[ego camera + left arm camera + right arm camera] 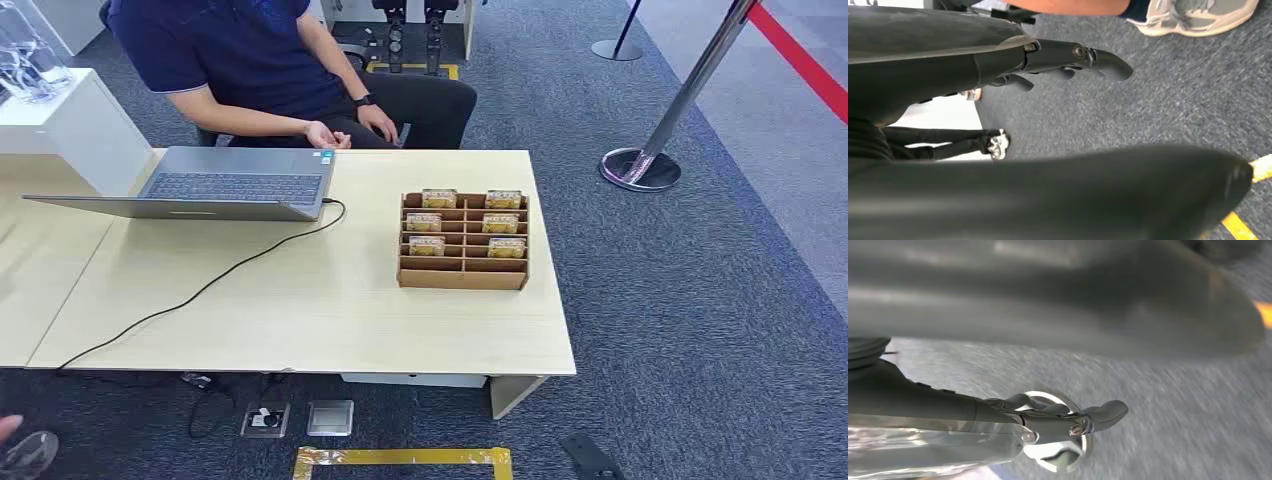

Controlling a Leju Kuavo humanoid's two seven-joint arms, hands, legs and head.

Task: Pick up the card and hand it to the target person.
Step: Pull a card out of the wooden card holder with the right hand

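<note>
a light wooden table (pixel 300 300) stands on grey carpet (pixel 700 300), and on its right part sits a brown cardboard organiser box (pixel 464 241) divided into rows of small slots. small yellowish cards (pixel 439 198) stand upright in the slots of both columns, three on the left and three on the right, filling every other row, while the nearest row looks bare. a silver open laptop (pixel 235 185) lies on the table's far left part, its black cable (pixel 200 290) running across the tabletop and over the near edge. behind the table a seated person in a dark blue shirt (pixel 230 50) rests a hand (pixel 328 135) at the far edge, just beside the laptop. a chrome stanchion post with a round base (pixel 640 168) stands on the carpet, well apart to the right of the table. the left hand (pixel 1063 57) hangs over the carpet, its dark fingers (pixel 1108 65) extended and apart, holding nothing. the right hand (pixel 1068 420) also hangs above the carpet, over a shiny round metal base (pixel 1058 460), fingers stretched out with nothing between them; this view is blurred.
</note>
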